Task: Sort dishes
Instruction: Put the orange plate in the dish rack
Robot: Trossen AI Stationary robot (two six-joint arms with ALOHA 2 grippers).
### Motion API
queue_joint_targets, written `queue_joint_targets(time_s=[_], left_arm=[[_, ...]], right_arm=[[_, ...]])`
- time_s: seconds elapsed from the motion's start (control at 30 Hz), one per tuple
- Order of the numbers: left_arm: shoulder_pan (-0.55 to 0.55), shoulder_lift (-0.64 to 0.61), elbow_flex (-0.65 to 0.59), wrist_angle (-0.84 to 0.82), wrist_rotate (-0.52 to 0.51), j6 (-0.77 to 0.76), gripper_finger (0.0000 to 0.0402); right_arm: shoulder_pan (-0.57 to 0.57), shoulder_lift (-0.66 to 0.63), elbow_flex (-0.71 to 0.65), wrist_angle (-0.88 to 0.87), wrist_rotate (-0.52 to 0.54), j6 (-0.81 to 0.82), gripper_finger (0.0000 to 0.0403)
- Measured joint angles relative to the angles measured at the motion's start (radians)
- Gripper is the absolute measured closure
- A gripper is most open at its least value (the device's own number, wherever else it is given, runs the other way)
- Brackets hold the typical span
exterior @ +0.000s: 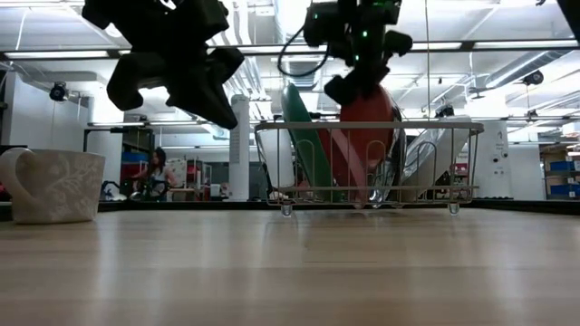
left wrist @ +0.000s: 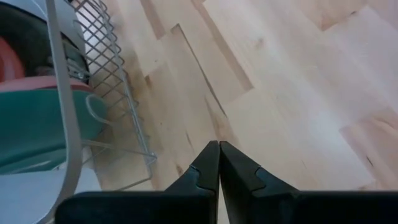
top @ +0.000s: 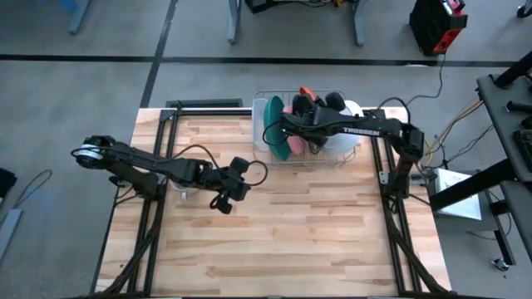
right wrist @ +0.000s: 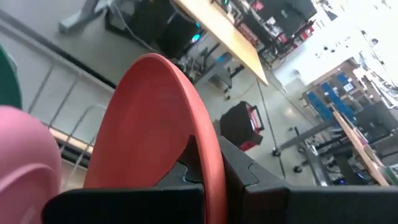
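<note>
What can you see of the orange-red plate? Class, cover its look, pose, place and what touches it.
The orange-red plate is a round, smooth, plain dish with a thin rim and a matt look. It stands on edge in the wire dish rack at the table's far side, beside the pink plate. The right gripper is clamped on its upper rim, one finger on each face. In the low view its lower part sits among the rack wires.

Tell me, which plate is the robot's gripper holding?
The orange-red plate. The right gripper pinches its rim over the wire rack; the teal plate and pink plate stand untouched.
</note>
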Motion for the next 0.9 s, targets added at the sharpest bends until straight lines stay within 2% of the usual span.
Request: queue_joint_targets(time_s=[0.3,0.53,0.9], left_arm=[[0.003,0.002,-0.001,0.014,0.001,0.0,0.0401],[0.003,0.002,-0.001,0.019,0.002,0.0,0.0402],[0.004,0.003,-0.001,0.025,0.029,0.0,0.0401]], right_arm=[[-0.016,0.063,-0.001,-0.007,-0.032,0.006,0.04],[-0.019,0.093,-0.001,-0.001,-0.112,0.034,0.0397],[-0.005,0.076,-0.002,-0.01,-0.217,0.072,0.0305]])
